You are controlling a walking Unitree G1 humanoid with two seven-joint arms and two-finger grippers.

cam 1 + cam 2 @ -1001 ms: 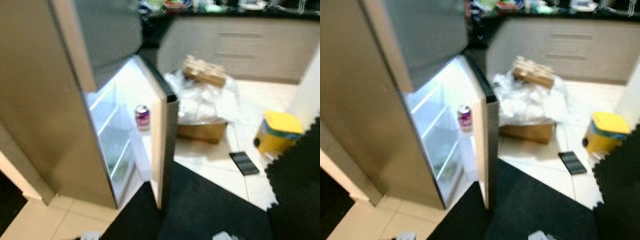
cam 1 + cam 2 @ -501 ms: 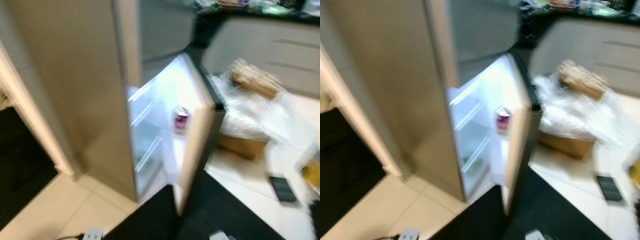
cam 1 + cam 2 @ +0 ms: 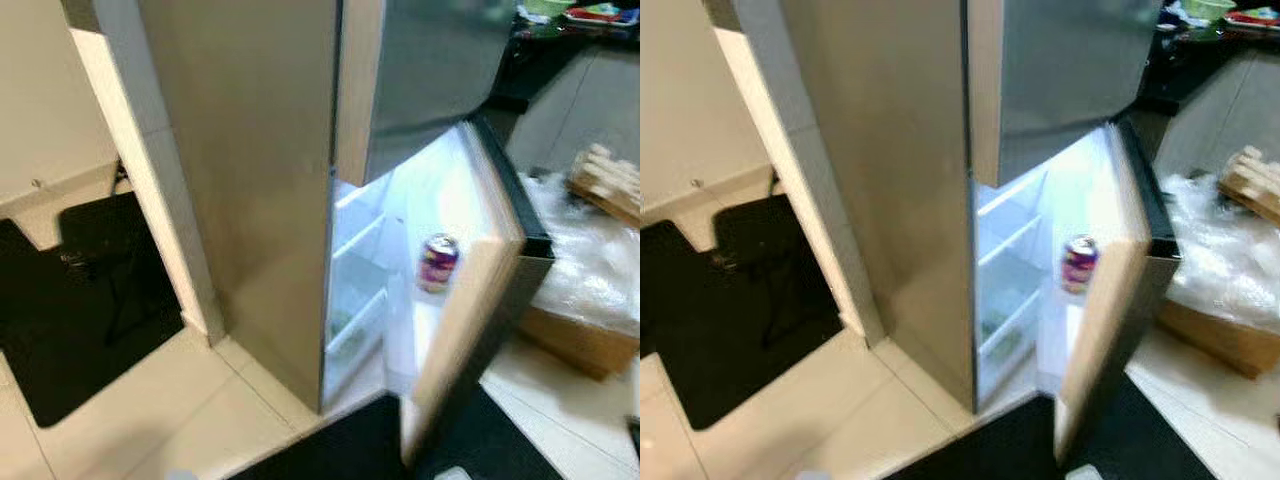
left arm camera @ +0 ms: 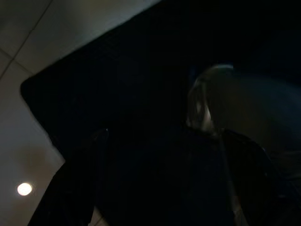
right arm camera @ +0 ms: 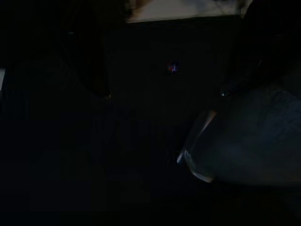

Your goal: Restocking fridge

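A cream tiled floor (image 3: 110, 420) runs in front. A black mat (image 3: 90, 290) lies on it at the left, against a pale wall (image 3: 40, 100), beside a white pillar (image 3: 150, 190). Another dark mat (image 3: 330, 450) covers the floor at the near edge. To the right, a cardboard box (image 3: 575, 340) sits on the tiles, with crumpled clear plastic (image 3: 600, 260) heaped on top and a slatted wooden piece (image 3: 608, 182) lying on the plastic. Behind stand grey cabinets (image 3: 1225, 110) under a dark tabletop (image 3: 560, 30) carrying blurred, colourful items.
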